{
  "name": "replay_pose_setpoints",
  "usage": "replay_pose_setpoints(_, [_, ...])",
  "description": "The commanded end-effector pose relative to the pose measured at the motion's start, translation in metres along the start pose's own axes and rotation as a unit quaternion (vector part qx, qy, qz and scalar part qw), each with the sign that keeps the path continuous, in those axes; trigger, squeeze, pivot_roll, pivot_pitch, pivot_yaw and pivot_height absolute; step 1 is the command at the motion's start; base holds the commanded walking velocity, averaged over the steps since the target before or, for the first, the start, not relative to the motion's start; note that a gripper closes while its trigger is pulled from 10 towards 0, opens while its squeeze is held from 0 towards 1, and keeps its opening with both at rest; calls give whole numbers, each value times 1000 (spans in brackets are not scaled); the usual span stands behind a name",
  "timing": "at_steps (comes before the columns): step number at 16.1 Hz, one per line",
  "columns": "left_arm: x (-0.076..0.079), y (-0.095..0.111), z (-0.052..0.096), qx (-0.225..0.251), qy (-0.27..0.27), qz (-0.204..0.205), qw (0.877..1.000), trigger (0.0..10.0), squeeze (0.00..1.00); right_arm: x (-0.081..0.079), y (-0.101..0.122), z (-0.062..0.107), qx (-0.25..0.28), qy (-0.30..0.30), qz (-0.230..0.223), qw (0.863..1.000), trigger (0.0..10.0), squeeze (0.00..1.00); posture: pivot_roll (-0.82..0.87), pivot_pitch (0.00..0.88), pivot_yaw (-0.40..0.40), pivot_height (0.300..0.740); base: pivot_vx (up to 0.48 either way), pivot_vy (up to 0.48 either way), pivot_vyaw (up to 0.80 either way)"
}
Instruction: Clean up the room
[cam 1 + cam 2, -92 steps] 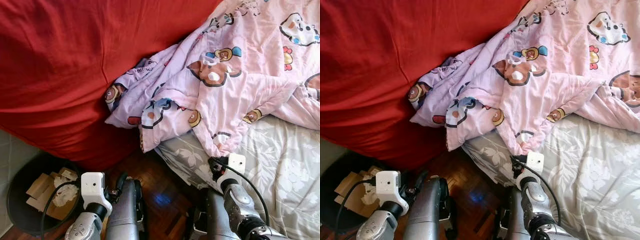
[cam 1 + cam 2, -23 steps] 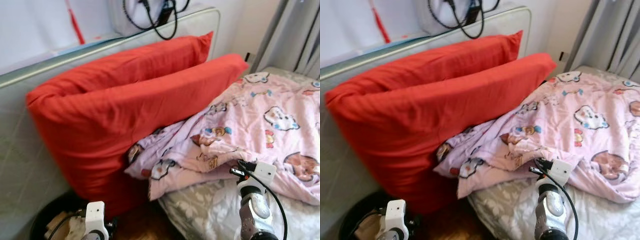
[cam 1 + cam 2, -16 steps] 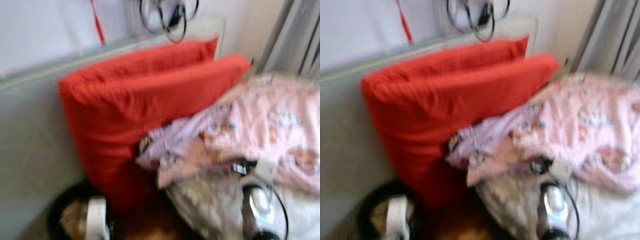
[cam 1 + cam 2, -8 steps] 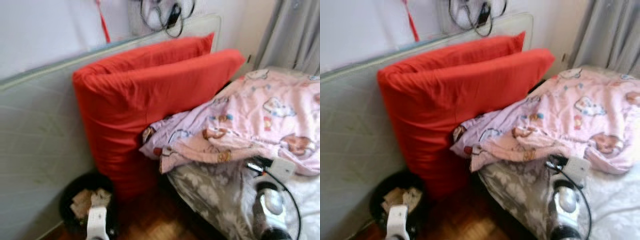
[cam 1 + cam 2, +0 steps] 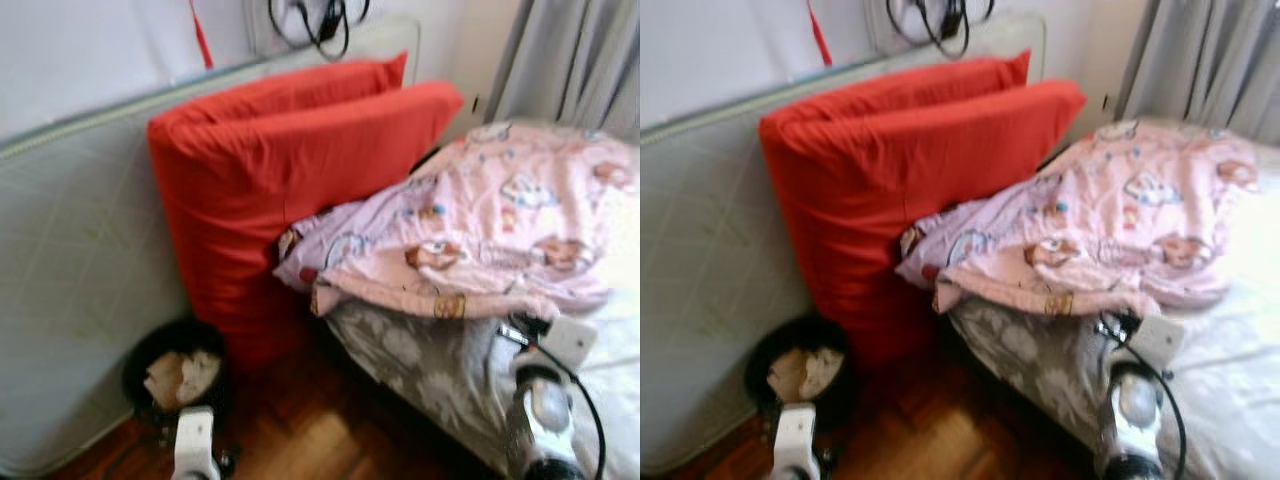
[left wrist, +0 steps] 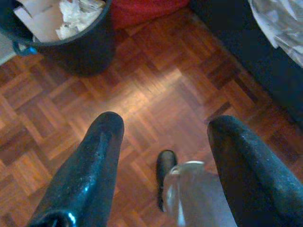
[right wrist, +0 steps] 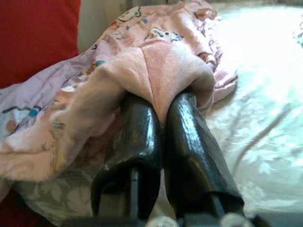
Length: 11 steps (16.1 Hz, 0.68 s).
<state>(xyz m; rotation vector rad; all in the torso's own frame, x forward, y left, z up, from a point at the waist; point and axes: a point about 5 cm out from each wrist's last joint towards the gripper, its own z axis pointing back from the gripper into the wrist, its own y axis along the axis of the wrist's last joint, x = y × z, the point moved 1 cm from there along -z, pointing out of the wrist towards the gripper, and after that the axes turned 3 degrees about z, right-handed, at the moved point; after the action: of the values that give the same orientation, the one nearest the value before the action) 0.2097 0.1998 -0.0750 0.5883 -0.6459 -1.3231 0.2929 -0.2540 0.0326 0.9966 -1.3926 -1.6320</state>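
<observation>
Pink blanket (image 5: 480,235) bunched on bed (image 5: 440,375), pinched at its near edge by right tool (image 7: 158,106), fingers (image 7: 137,137) nearly closed on fabric. Left tool (image 6: 163,142) spread wide, holding nothing, over wood floor (image 6: 142,94); bin (image 5: 175,375) at 11 o'clock from it, red cushions (image 5: 290,170) behind.

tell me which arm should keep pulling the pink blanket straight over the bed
Right. Its tool is shut on the pink blanket's edge over the bed. The left tool hangs open over the wood floor by the bin.

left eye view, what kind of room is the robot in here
Most likely a bedroom: a bed with a grey floral sheet carries a rumpled pink cartoon-print duvet, and big red pillows lean against an upright mattress.
</observation>
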Motion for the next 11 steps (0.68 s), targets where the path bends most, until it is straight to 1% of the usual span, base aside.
replay_pose_setpoints(1, [-8,-5,3,-8,11,1,1000,10000,0,-9,8,-2,25,14,-5,1000,10000,0,127,0,16,740,-270,0,0])
replay_pose_setpoints(4, [-8,-5,3,-9,13,2,1000,10000,0,-8,10,-2,31,13,-4,999,10000,0,127,0,13,740,-271,0,0])
replay_pose_setpoints(5, [-8,-5,2,-10,14,0,1000,10000,0,-12,10,-1,33,32,2,999,10000,0,123,0,13,740,-274,0,0])
replay_pose_setpoints(6, [-8,-5,2,-10,14,1,1000,10000,0,-19,10,0,38,58,27,997,10000,0,123,1,12,740,0,0,0])
replay_pose_setpoints(10, [-8,-5,2,-12,14,-5,1000,10000,0,-20,10,2,42,58,28,997,10000,0,125,2,11,740,0,0,0])
replay_pose_setpoints(11, [-8,-4,2,-12,14,-6,1000,10000,0,-19,11,1,45,56,34,997,10000,0,125,1,9,740,0,0,0])
